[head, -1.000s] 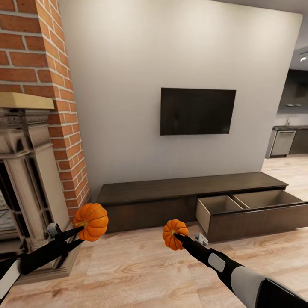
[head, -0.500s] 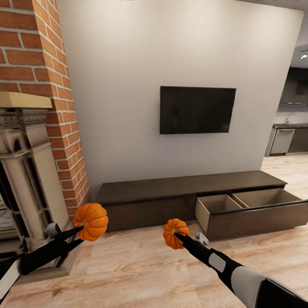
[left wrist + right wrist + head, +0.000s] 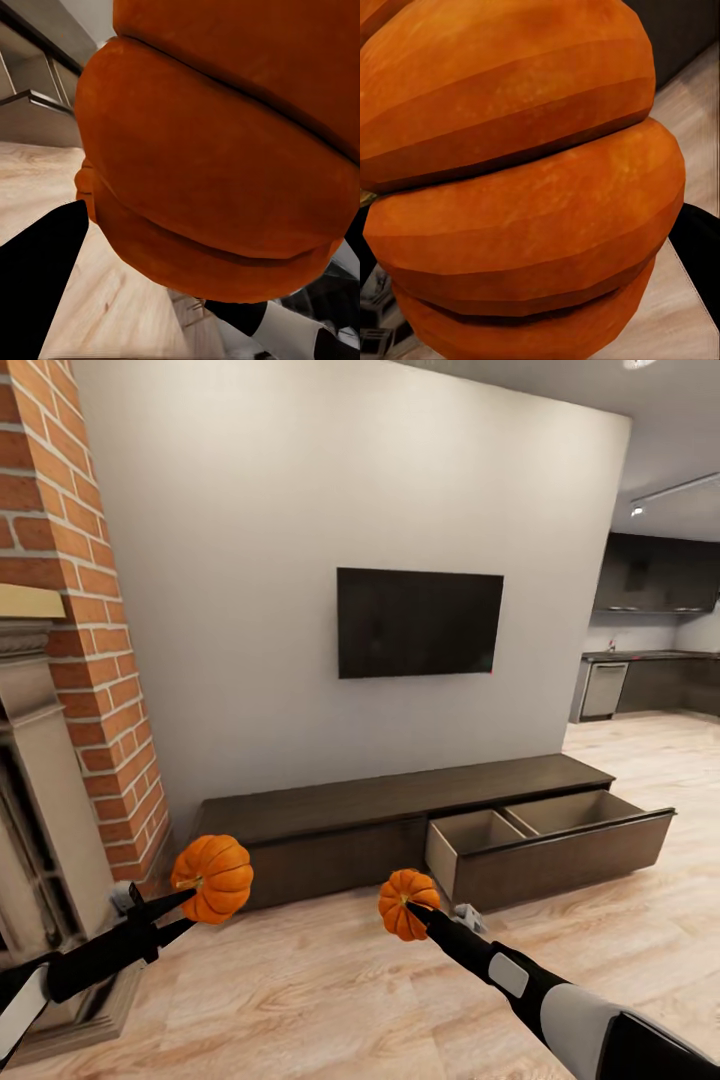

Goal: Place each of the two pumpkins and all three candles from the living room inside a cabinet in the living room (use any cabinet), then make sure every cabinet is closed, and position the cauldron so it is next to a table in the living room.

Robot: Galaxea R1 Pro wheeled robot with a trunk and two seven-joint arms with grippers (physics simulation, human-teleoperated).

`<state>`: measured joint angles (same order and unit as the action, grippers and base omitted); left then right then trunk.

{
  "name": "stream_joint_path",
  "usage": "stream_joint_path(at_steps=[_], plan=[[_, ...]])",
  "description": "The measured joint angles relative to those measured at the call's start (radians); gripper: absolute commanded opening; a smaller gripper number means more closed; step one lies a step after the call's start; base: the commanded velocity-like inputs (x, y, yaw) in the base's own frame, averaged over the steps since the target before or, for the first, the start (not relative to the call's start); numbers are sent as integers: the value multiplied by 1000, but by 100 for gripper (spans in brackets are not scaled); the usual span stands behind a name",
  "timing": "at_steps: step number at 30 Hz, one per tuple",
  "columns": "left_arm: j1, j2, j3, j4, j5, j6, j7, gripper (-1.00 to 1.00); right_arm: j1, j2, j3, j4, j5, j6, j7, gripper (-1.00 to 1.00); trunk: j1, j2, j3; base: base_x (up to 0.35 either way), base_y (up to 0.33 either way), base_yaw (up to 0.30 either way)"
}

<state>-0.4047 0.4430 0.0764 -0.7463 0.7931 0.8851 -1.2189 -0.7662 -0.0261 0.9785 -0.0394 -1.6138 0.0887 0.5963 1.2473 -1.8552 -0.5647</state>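
Note:
Two ribbed orange pumpkins hang above the wood floor in the head view. My left gripper [image 3: 188,900] is shut on the larger-looking pumpkin [image 3: 214,877], which also crowds the left wrist view [image 3: 217,150]. My right gripper [image 3: 412,910] is shut on the other pumpkin [image 3: 403,903], seen close up in the right wrist view [image 3: 525,180]. Ahead against the white wall runs the long dark-brown cabinet [image 3: 330,830]. Its right-hand drawer [image 3: 545,840] is pulled out, showing two pale compartments with nothing visible inside. The candles and the cauldron are out of view.
A brick chimney with a stone fireplace surround [image 3: 50,800] stands close on the left. A black TV [image 3: 420,622] hangs on the wall above the cabinet. A dark kitchen [image 3: 645,680] opens at the far right. Open wood floor [image 3: 330,980] lies between me and the cabinet.
The whole head view has shifted leftward as the camera turned right, showing more kitchen and less fireplace. Both pumpkins stay held in the same places relative to me.

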Motion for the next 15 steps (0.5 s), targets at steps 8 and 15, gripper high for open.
stream_joint_path(at_steps=[8, 15], plan=[[0, 0, -1, 1, -1, -1, 2, -100, 0, -1, 3, 1, 1, 0, 0, -100, 0, 0, 8, 0, 0, -242], [0, -1, -2, 0, 2, 1, 4, -100, 0, 1, -4, -1, -2, 10, -3, -100, 0, 0, 14, 0, 0, -202]])
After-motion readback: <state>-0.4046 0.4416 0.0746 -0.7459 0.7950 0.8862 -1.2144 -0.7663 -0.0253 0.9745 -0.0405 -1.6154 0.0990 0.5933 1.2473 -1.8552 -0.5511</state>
